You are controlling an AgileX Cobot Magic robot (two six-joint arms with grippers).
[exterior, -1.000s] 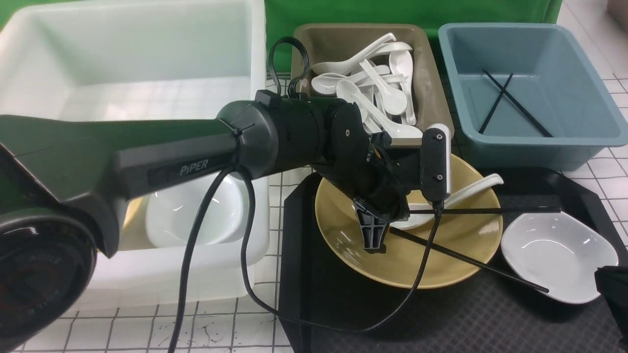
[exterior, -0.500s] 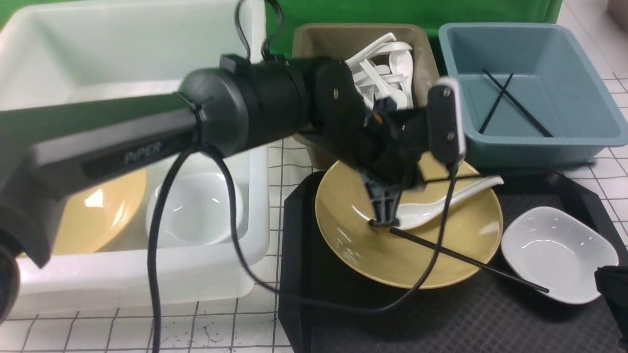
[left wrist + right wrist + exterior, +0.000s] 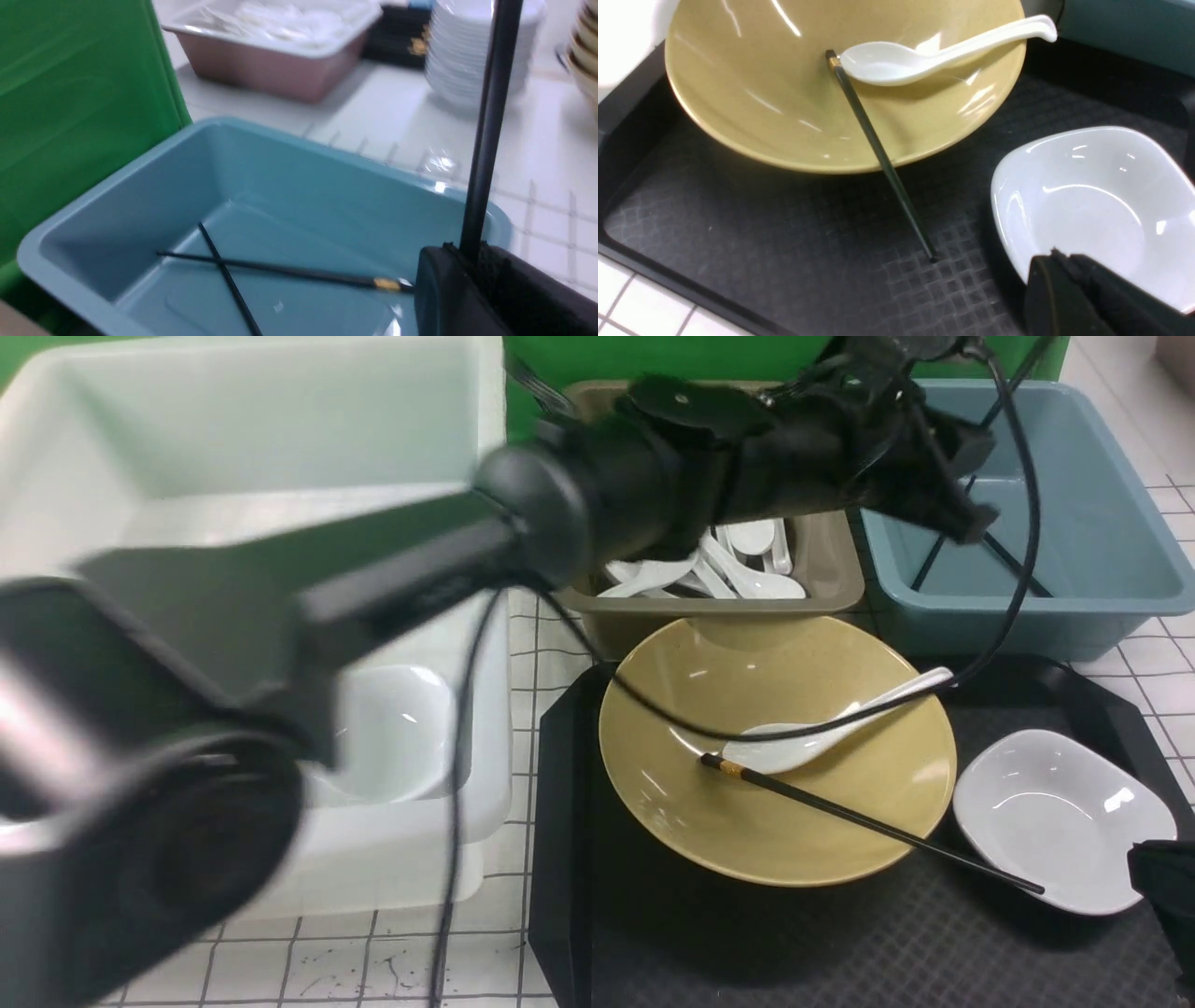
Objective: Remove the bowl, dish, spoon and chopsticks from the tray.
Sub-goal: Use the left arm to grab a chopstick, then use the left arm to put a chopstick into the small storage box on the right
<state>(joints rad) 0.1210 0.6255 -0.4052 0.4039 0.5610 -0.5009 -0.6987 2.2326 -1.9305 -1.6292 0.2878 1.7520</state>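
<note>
Left fingers (image 3: pixel 448 289) pinch 1 chopstick (image 3: pixel 490 116) (front view blurs them); right fingers (image 3: pixel 1064 298) pressed together, mostly cropped.

A white plastic tub (image 3: pixel 280 448), far-left on the tiled counter (image 3: pixel 373 971), holds a small white dish (image 3: pixel 392 728). Along the far edge: an olive plastic bin (image 3: pixel 826 551) of white spoons (image 3: pixel 747 583), and a blue plastic bin (image 3: pixel 1102 616) with crossed black chopsticks (image 3: pixel 224 266).

Behind your work area hangs a green cloth backdrop (image 3: pixel 597 355). Your counter (image 3: pixel 373 957) is white tile with dark grout lines, scuffed with dark marks near the front. Farther along it, in the left wrist view, you can see a blurred pink bin (image 3: pixel 271 70) and a tall stack of white plates (image 3: pixel 462 56). Light glints off the tiles there.
</note>
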